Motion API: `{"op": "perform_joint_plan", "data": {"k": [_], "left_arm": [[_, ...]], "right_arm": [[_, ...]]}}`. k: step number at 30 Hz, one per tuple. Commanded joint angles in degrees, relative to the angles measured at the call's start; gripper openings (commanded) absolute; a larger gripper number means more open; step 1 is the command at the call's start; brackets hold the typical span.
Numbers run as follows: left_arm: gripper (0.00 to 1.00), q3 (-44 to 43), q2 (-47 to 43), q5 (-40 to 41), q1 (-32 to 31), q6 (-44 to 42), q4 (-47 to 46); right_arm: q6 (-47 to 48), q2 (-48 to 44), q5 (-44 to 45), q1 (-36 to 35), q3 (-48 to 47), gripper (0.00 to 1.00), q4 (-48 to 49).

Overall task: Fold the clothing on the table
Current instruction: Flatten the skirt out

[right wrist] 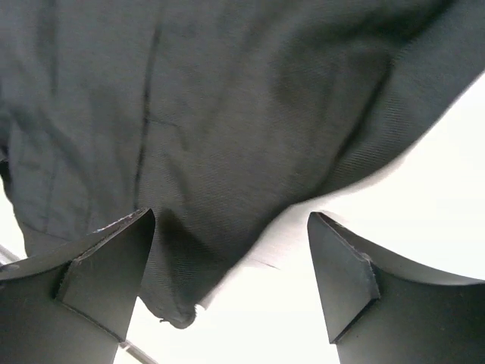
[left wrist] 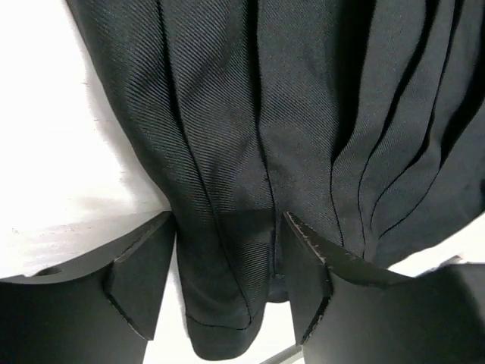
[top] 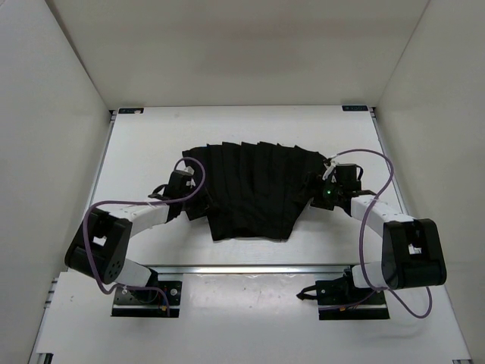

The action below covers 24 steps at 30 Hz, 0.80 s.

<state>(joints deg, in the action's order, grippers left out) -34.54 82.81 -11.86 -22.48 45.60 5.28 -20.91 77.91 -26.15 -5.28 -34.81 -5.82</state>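
You are looking down at the clothing [top: 254,189], a black skirt with lots of thin folds. It is lying flat on the white table [top: 151,136], about in the middle, and it is spreading out like a fan. Its wide edge is pointing to the far side. Its narrow edge is pointing toward the arm bases.

Your left gripper [top: 180,182] is sitting low at the left edge of the skirt. In the left wrist view, its two fingers [left wrist: 144,273] are standing apart. A strip of the black cloth is running between them, with a rounded end near the bottom. The fingers are not pinching it, so this hand is open and holding nothing.

Your right gripper [top: 333,176] is sitting low at the right edge of the skirt. In the right wrist view, its fingers [right wrist: 106,280] are standing wide apart. A corner of the cloth is lying between them, closer to the finger on the left of that view. Bare white table is showing next to the other finger. This hand is open too, and it is holding nothing.
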Motion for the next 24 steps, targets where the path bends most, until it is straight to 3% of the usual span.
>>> {"op": "perform_joint_plan", "data": {"k": [1,6,8,10,11,12,13,15,24], "left_arm": [[0.68,2.38,0.16,-0.89,0.07,2.90,-4.56],[0.65,2.99,2.27,-2.73,-0.37,4.23,-8.61],[0.61,2.90,3.24,-3.61,-0.64,4.67,-9.41],[0.51,2.38,3.76,-3.87,-0.64,4.49,-9.76],[0.41,2.64,3.94,-3.70,-0.81,4.41,-8.98],[0.27,1.86,4.20,-3.79,-0.72,4.06,-8.36],[0.20,1.85,4.38,-4.05,-0.72,3.71,-8.09],[0.00,0.88,4.64,-4.13,-0.37,2.83,-6.78],[0.00,-7.90,3.94,1.13,6.65,-8.50,6.66]], "right_arm": [[-1.76,-0.57,-1.71,-1.13,0.18,0.79,5.12],[-4.58,1.27,-3.47,-3.42,1.49,0.79,11.44],[-5.46,3.11,-4.69,-3.77,1.41,0.74,12.76],[-5.37,4.88,-5.66,-4.74,0.88,0.58,13.12],[-5.63,5.84,-5.75,-4.83,-0.08,0.52,12.86],[-5.20,6.98,-6.01,-4.83,-0.52,0.35,12.25],[-4.85,7.34,-5.76,-4.57,-1.05,0.18,12.24],[-4.23,8.48,-5.84,-4.57,-2.54,0.00,9.79],[0.42,5.68,-5.23,4.65,-6.59,0.00,3.20]]}}
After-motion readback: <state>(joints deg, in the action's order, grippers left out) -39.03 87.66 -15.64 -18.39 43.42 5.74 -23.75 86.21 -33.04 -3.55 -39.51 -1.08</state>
